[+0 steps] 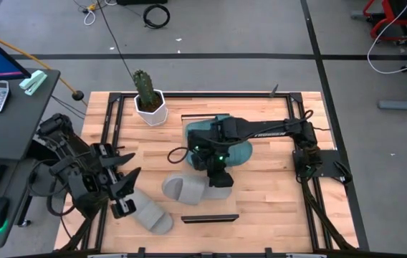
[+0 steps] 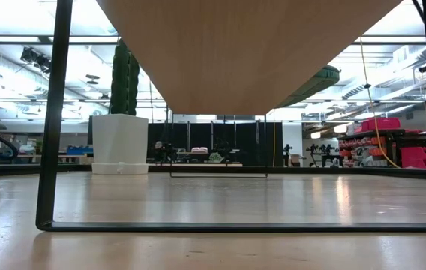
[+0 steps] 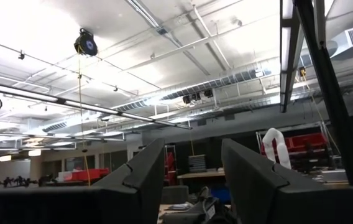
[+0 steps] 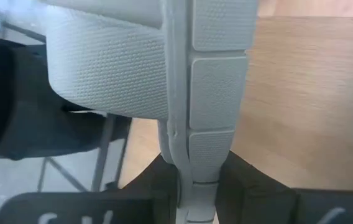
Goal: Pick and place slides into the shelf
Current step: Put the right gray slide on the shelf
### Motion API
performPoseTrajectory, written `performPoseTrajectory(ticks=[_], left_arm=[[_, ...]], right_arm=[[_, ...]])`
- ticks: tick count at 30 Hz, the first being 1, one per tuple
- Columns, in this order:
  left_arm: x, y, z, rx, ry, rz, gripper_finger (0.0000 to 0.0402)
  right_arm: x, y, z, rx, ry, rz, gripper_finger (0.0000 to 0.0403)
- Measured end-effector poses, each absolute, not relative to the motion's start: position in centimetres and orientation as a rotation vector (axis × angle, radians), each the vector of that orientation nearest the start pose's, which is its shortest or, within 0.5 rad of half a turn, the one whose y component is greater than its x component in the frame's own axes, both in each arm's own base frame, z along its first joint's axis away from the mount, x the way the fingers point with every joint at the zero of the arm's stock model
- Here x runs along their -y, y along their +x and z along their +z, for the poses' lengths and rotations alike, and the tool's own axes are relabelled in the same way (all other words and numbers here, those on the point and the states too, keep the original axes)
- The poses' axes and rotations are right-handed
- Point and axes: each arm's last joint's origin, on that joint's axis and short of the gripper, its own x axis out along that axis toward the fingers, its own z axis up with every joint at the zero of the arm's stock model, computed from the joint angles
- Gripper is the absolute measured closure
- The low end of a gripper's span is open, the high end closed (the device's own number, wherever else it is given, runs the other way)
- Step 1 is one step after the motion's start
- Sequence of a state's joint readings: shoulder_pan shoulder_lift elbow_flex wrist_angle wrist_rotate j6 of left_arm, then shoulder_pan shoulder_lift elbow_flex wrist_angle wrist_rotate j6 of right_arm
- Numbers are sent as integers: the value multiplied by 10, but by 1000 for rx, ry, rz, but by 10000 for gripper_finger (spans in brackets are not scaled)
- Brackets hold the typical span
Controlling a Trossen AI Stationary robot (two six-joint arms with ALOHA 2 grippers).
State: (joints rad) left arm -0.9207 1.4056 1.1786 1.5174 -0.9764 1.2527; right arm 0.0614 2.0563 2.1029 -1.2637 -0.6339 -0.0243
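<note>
A: What has your right gripper (image 4: 198,186) got?

B: Its fingers are pinched on the edge of a grey slide (image 1: 185,188), near the table's middle in the high view. Gripping the thin rim probably lets you carry it edge-on toward the shelf (image 2: 250,52).

A: And the others?

B: A teal slide (image 1: 236,150) lies under your right arm; a second grey slide (image 1: 150,213) lies by your left gripper (image 3: 192,180), which waits at the table's left with fingers spread, pointing up at the ceiling.
</note>
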Motion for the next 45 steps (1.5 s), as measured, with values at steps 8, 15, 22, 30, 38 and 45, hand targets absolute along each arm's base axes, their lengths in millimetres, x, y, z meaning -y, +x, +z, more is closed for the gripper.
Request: performPoseTrajectory(ticks=[8, 15, 22, 30, 38, 45], left_arm=[[184, 170, 450, 561, 129, 456, 240], [183, 171, 450, 568, 100, 450, 245], [185, 167, 451, 548, 136, 454, 257], [175, 136, 466, 519, 152, 434, 269], [164, 101, 480, 506, 183, 370, 265], [165, 92, 482, 497, 235, 347, 276]], right_arm=[[-52, 402, 339, -1180, 317, 618, 331], [-79, 396, 341, -1188, 277, 650, 331], [-101, 401, 339, -1152, 237, 613, 329], [-90, 407, 338, -1167, 354, 485, 328], [-87, 407, 338, -1195, 444, 419, 328], [-88, 409, 335, -1208, 467, 393, 327]])
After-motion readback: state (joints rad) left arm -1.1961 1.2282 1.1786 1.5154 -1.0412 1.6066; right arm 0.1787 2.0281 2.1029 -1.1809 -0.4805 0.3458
